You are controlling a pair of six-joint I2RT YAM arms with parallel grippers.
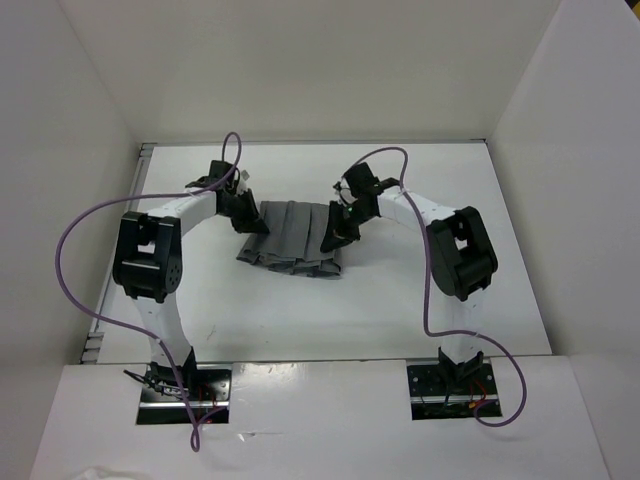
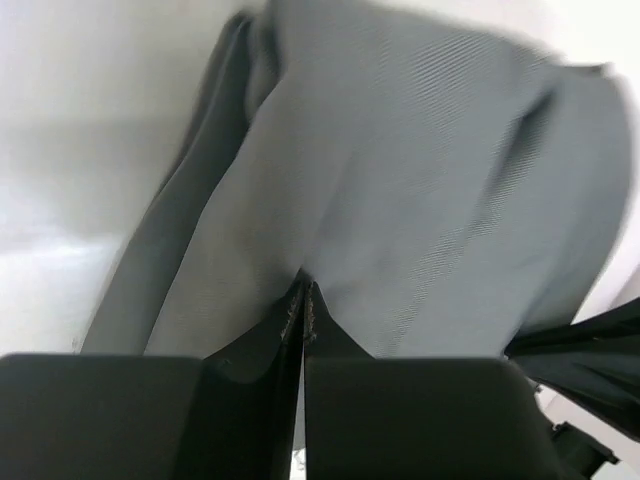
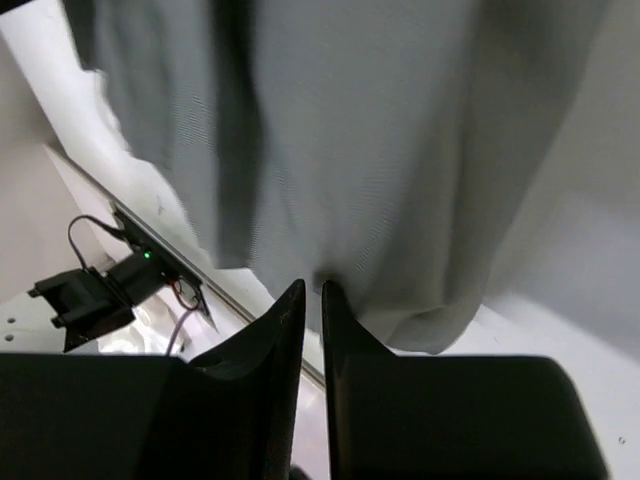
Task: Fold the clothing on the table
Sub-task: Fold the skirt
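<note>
My left end effector [image 2: 303, 300] and right end effector [image 3: 313, 290] each clench an edge of the skirt [image 1: 290, 240], mid-frame on the worktop [image 1: 400, 300], to fold it over.

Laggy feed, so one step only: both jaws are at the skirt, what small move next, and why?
Probably open both to release the skirt: left gripper and right gripper each look pinched on the skirt, at opposite ends, so opening them lets the cloth settle on the worktop.

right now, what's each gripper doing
left gripper: closed, pinching the skirt
right gripper: all but closed, tips pinching the skirt's edge
</note>
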